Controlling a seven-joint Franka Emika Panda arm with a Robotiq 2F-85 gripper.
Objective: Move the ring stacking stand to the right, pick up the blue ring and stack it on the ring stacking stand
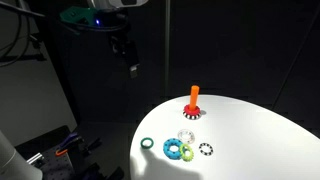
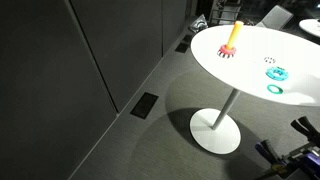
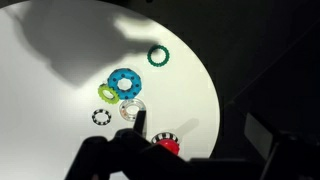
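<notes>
Wrist view: what is shown on the white desk?
— The blue ring is seen lying flat among smaller rings; the ring stacking stand is stood upright beside them, ungrasped.
— And the claw?
— Held high above, likely before approach; it is wide open.

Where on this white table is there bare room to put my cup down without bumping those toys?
In an exterior view, the wide stretch of table image-right of the ring stacking stand and the black toothed ring is bare. It is crowded around the blue ring, where the lime-green ring and clear ring huddle.
</notes>
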